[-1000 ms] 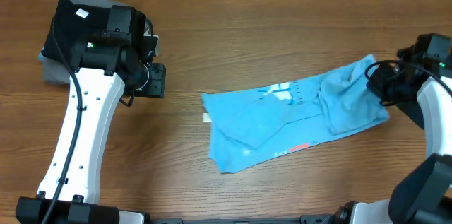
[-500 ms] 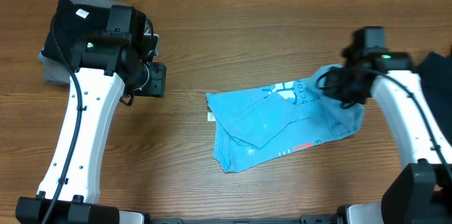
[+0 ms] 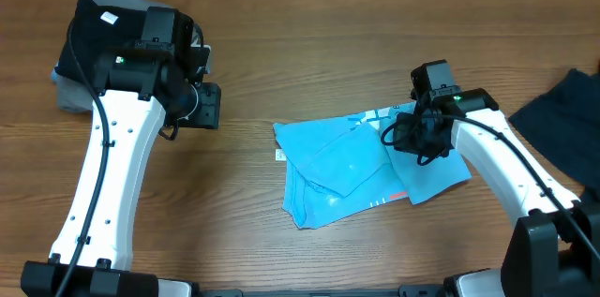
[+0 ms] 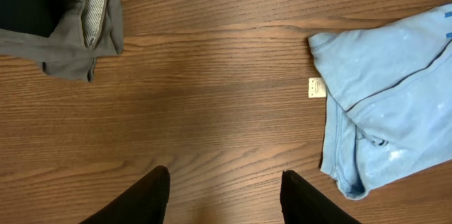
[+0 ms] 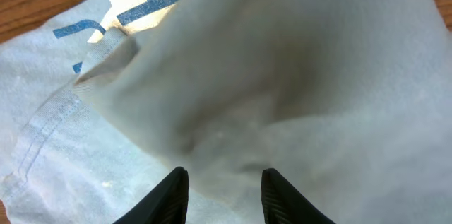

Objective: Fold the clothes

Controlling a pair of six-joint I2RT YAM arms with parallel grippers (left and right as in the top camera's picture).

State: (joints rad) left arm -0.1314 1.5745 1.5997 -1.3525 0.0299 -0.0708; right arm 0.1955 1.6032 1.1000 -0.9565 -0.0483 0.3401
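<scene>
T-shirt point(image 3: 342, 170), light blue, lies rumpled and partly folded on the bench point(image 3: 309, 44), just right of frame centre in the overhead view. Right-hand part is doubled over toward the middle. A folded flap runs diagonally across the centre. Pale print with blue bars shows at the upper edge, and there is a small red-orange mark near the lower edge. White label point(image 3: 278, 155) lies on the wood just beside the shirt's left edge; contact cannot be told.

Right tool point(image 3: 410, 138) is above the upper right part of the T-shirt. In the right wrist view, blue cloth fills nearly the whole frame, with a seam at lower left and blue print at the top. The two dark fingertips point(image 5: 176, 194) stand apart at the bottom edge with cloth close beneath them. The tool reads as open, with no fold seen clamped.

Left tool point(image 3: 204, 107) hangs over bare wood, left of centre, well apart from the T-shirt. In the left wrist view its fingers point(image 4: 152, 199) are parted and it grips nothing.

Black garment point(image 3: 80, 25) lies on a grey garment point(image 3: 67, 96) in the upper left corner, partly under the left arm. Dark navy garment point(image 3: 562, 114) lies at the right edge, apart from the T-shirt.
</scene>
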